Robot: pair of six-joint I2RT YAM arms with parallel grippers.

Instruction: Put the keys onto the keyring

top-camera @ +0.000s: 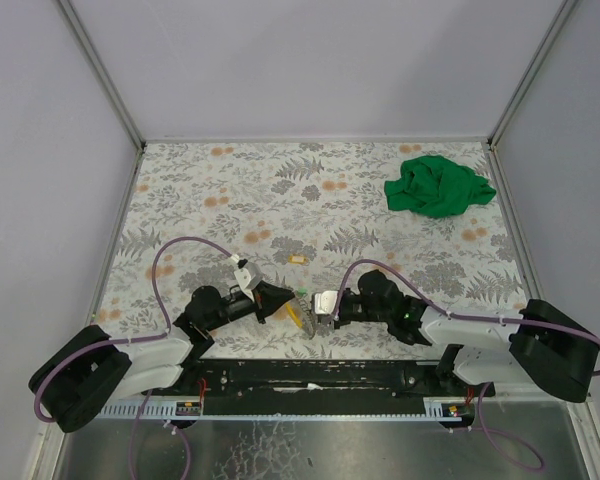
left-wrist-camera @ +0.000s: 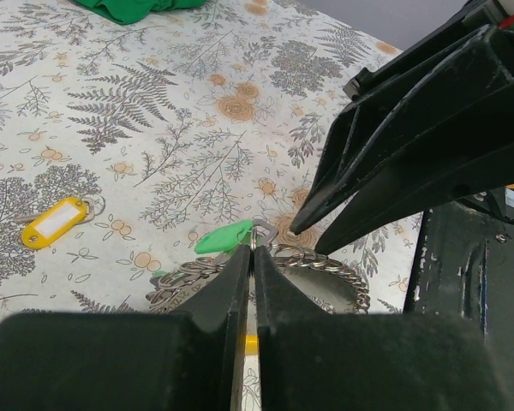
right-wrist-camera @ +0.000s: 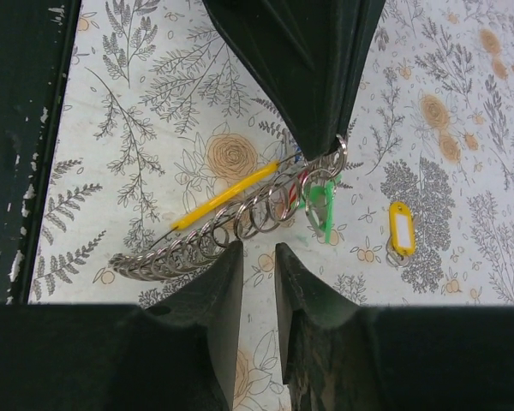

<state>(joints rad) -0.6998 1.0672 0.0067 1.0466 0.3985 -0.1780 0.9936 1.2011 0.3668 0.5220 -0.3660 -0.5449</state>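
The keyring (right-wrist-camera: 240,224) is a curved metal loop strung with several small rings and a yellow stretch, held just above the table between both arms (top-camera: 302,314). My left gripper (left-wrist-camera: 254,250) is shut on a thin metal end of it, right where the green-tagged key (left-wrist-camera: 223,237) hangs (right-wrist-camera: 325,212). My right gripper (right-wrist-camera: 257,250) stands narrowly open just short of the row of rings, with nothing between its fingers; its left fingertip is close to one ring. The yellow-tagged key (top-camera: 298,260) lies alone on the table (left-wrist-camera: 56,223), (right-wrist-camera: 400,229).
A crumpled green cloth (top-camera: 438,185) lies at the back right of the floral tabletop (top-camera: 230,190). Grey walls and metal rails enclose the table. The black base rail (top-camera: 310,375) runs along the near edge behind both grippers.
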